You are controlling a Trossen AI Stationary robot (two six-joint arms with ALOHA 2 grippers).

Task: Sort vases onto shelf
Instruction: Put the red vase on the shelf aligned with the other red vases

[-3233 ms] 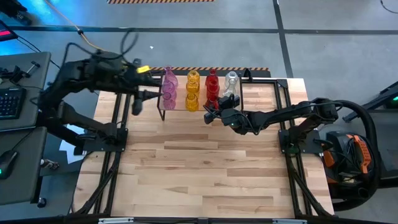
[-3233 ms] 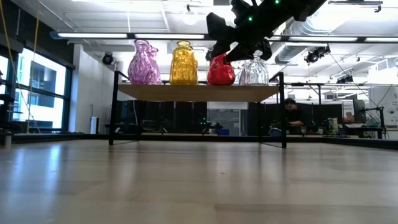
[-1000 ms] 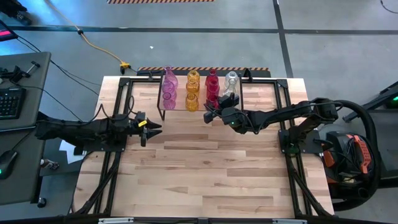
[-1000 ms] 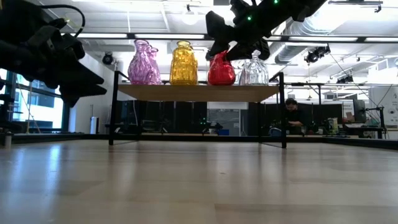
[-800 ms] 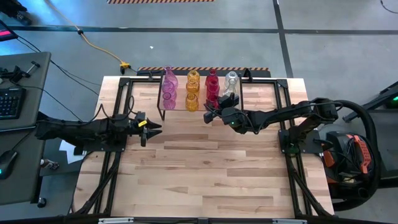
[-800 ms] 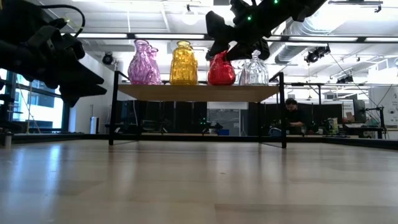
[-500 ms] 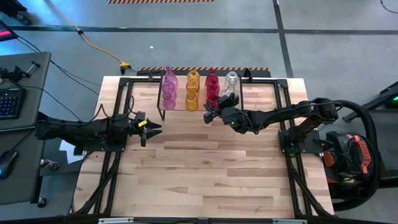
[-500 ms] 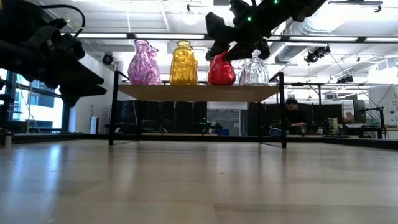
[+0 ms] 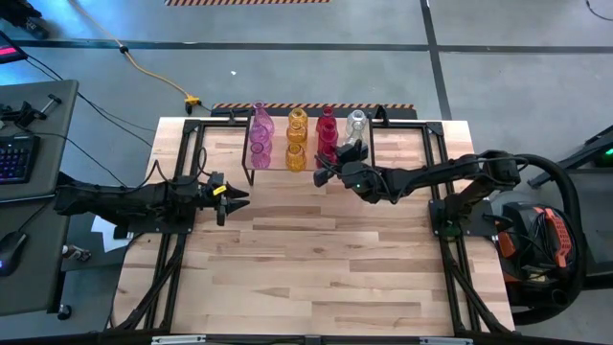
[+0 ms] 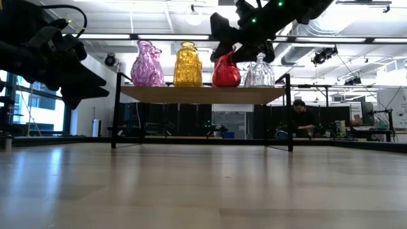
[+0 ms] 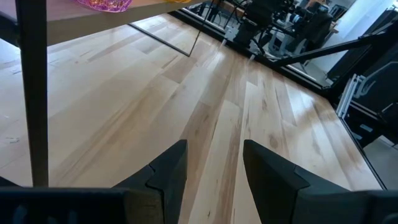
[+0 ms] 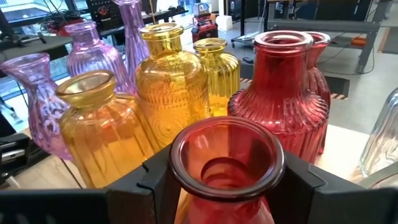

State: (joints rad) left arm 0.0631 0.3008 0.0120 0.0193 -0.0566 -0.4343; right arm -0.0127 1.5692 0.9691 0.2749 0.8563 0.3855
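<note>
This was a robotics lab or industrial workshop, plainly. The butcher-block table [image 9: 306, 259] stood on a grey concrete floor [image 9: 498, 77] with hazard-striped tape [image 9: 316, 105] at its far edge and a yellow cable [image 9: 153, 72] trailing across. Overhead ran fluorescent strip lights [image 10: 152, 37] and exposed silver ducting [image 10: 305, 35] (no ceiling tiles here). A side desk carried a keyboard [image 9: 14, 158], and in the background a person [image 10: 299, 117] sat at a workstation among racks of equipment [image 10: 375, 124].
</note>
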